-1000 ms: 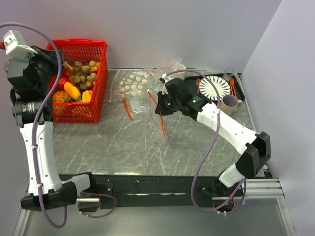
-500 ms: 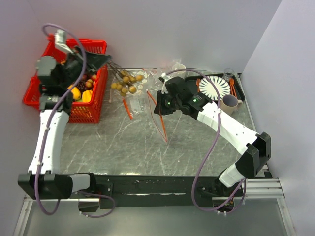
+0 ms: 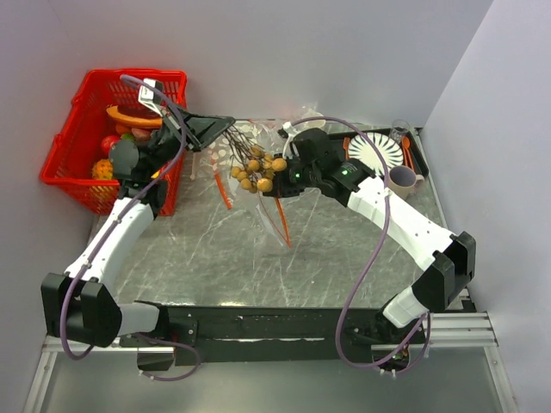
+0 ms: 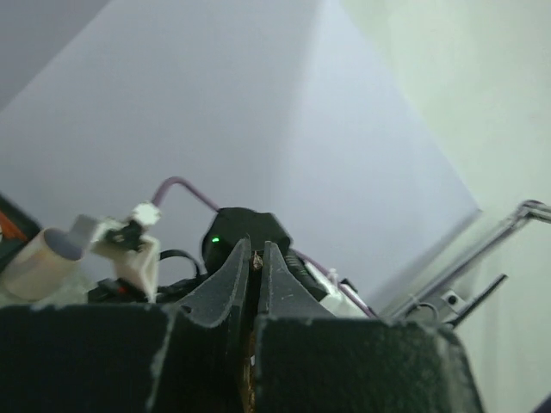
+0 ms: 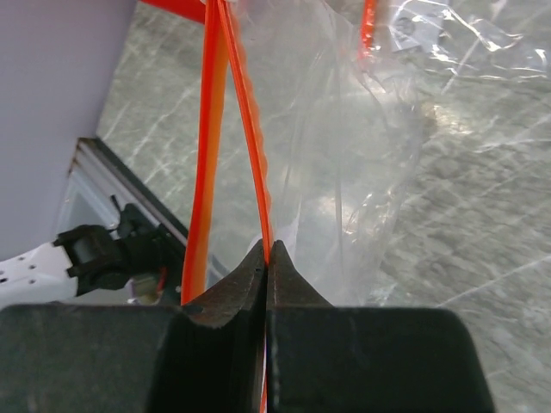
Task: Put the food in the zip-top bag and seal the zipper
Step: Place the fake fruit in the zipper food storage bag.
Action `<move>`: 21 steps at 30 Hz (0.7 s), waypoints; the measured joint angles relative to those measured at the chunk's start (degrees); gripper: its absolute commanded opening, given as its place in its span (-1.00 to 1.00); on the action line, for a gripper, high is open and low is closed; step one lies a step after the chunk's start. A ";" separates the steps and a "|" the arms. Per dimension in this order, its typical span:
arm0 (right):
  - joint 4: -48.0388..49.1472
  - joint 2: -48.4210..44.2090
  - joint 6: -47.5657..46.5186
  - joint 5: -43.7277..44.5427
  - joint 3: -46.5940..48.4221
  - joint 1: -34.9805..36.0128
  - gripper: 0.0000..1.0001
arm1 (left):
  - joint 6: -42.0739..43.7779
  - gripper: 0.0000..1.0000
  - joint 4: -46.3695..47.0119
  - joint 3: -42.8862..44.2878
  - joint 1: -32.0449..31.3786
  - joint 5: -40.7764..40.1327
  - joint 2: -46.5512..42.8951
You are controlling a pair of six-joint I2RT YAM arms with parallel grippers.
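My left gripper (image 3: 230, 128) is shut on the thin brown stem (image 4: 256, 259) of a bunch of yellow-brown round fruit (image 3: 256, 172). The bunch hangs in the air right beside my right gripper (image 3: 280, 188). My right gripper (image 5: 269, 248) is shut on one side of the orange-red zipper (image 5: 250, 120) of the clear zip-top bag (image 5: 362, 155). The other side of the zipper (image 5: 207, 129) stands apart from it, so the mouth is open. In the top view the bag (image 3: 277, 219) trails down to the table below the fruit.
A red basket (image 3: 67, 146) with more fruit stands at the far left. A white-dotted clear bag (image 3: 225, 148) lies behind the bunch. A striped plate (image 3: 376, 151) on a tray and a cup (image 3: 400, 181) are at the back right.
My left arm has swung right from the basket, carrying the fruit bunch over to the bag mouth. My right gripper has stayed shut on the zipper, nearly still.
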 measured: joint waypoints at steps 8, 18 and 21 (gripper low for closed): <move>0.35 -0.98 1.20 -5.33 0.00 -0.83 -0.93 | -4.90 -0.99 12.20 -0.59 -4.55 -2.82 1.60; 0.68 -4.13 3.08 -12.79 0.09 -2.32 -0.92 | 1.09 -0.99 11.96 -3.63 -8.74 -5.49 1.81; 0.85 -5.22 4.00 -15.23 0.15 -2.82 -0.92 | 5.44 -0.99 10.62 -4.63 -9.68 -6.73 1.81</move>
